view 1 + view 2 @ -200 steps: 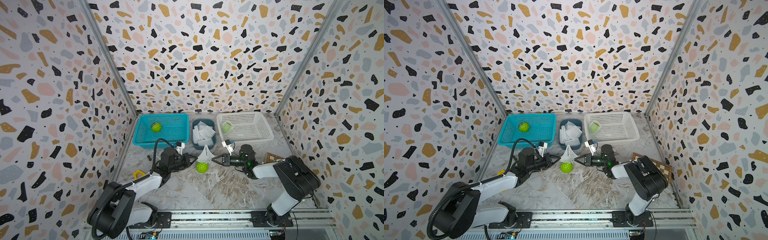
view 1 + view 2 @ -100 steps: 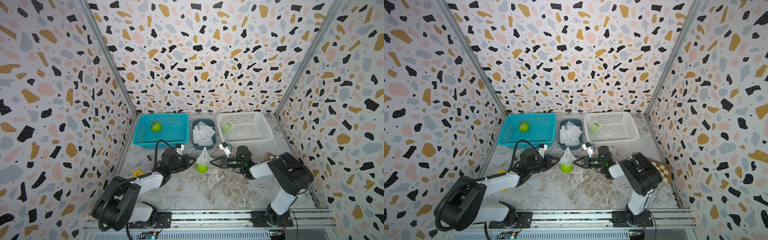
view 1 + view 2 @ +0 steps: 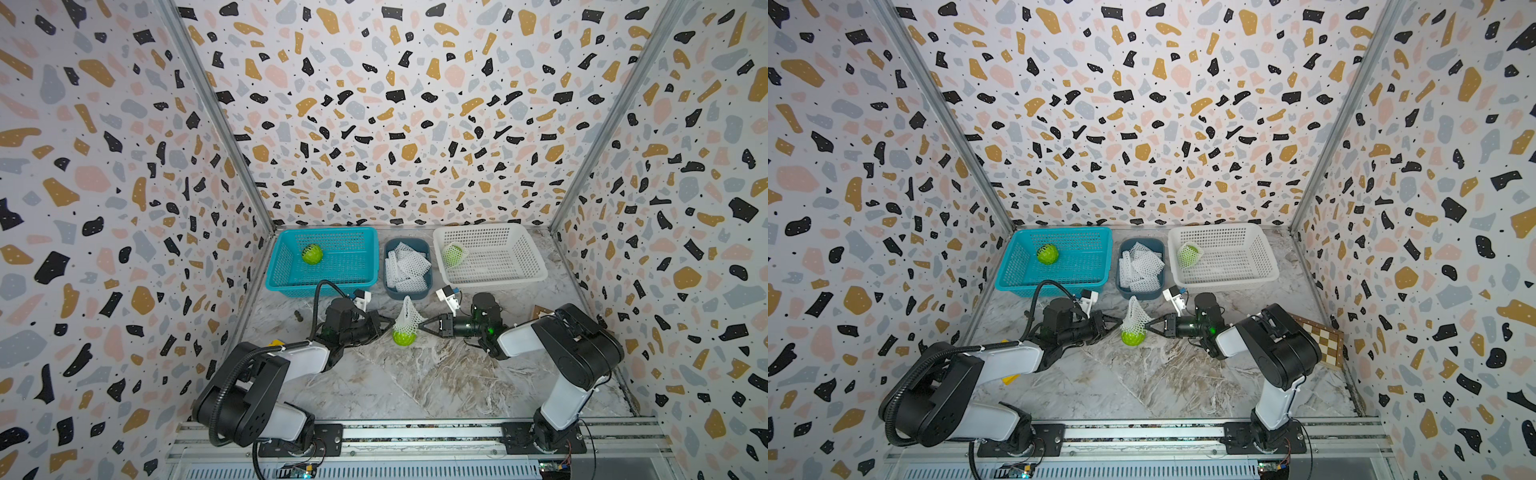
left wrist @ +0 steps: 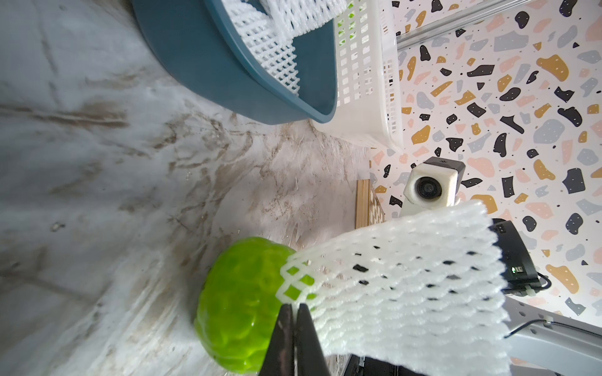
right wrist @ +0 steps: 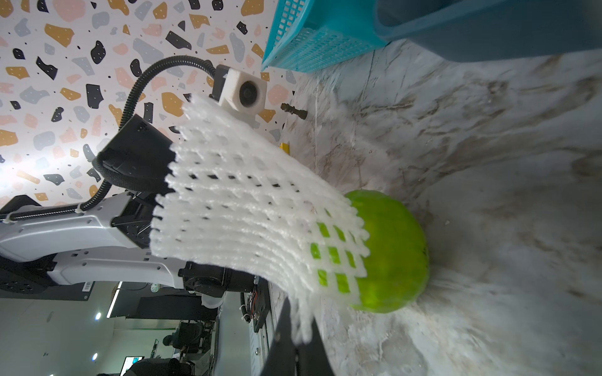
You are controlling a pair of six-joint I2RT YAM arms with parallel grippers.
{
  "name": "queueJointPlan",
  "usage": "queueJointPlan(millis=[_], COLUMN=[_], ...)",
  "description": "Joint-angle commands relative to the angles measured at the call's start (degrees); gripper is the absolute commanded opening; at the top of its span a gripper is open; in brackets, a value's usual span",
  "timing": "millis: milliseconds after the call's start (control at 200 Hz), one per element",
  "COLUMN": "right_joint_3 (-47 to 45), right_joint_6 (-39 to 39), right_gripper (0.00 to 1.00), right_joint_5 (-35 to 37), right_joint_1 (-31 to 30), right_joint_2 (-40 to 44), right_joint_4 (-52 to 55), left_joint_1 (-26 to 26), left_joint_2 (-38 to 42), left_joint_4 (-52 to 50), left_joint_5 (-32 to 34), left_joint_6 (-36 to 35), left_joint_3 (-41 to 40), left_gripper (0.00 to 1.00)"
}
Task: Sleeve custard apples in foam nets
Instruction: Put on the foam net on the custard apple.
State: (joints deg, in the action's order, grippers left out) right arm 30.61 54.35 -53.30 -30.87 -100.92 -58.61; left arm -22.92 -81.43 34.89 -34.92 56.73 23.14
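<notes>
Just in front of the dark blue tub [image 3: 405, 294], your left gripper [image 3: 390, 321] and right gripper [image 3: 421, 326] each pinch opposite edges of the foam net [image 3: 406, 315] capping the custard apple [image 3: 404, 338] on the tabletop [image 3: 415, 382].

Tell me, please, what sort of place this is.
Probably a robot test booth for fruit packing: patterned walls box in a marbled table, a mounting rail, a bin of foam nets.

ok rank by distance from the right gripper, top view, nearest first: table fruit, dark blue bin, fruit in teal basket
1. table custard apple, beside the right gripper
2. dark blue bin, behind
3. teal-basket custard apple, far back left
</notes>
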Motion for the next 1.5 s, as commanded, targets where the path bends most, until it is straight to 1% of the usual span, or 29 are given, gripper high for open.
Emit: queueJointPlan(millis=[0,275,546,786,946,1206,1492], right_joint_3=[1.29,0.43,-0.37,-0.53,0.18,2.47,3.23], right_joint_6=[-0.9,-0.46,-0.55,-0.47,-1.14,-2.37,-1.86], right_gripper=[0.0,0.0,0.0,0.0,0.0,0.0,0.0], right_joint_5=[-0.45,-1.06,-1.45,-1.54,-1.21,-0.72,-0.94], right_joint_1=[-0.25,-0.38,-1.4,-1.55,-1.24,1.4,1.36], right_joint_2=[-0.5,-0.95,-1.82,-1.56,-0.6,1.57,0.44], right_joint_4=[-1.01,-1.84,-2.54,-2.35,-0.96,2.17,1.92], left_joint_1=[0.31,0.3,0.29,0.31,0.26,1.09,1.46], left_joint_2=[-0.48,-0.5,2.81,5.62,5.04,4.73,-0.19], left_joint_4=[3.0,2.74,0.73,-4.49,-4.39,-6.06,-3.35], left_joint_5=[-1.01,-2.25,-2.11,-1.19,-1.35,-0.84,-2.58], left_joint_6=[-0.08,0.64,0.59,-1.42,-1.53,-3.11,-2.7], left_joint_3=[-0.02,-0.75,-2.39,-1.69,-1.06,2.51,4.2], left_gripper=[0.0,0.0,0.0,0.0,0.0,0.0,0.0])
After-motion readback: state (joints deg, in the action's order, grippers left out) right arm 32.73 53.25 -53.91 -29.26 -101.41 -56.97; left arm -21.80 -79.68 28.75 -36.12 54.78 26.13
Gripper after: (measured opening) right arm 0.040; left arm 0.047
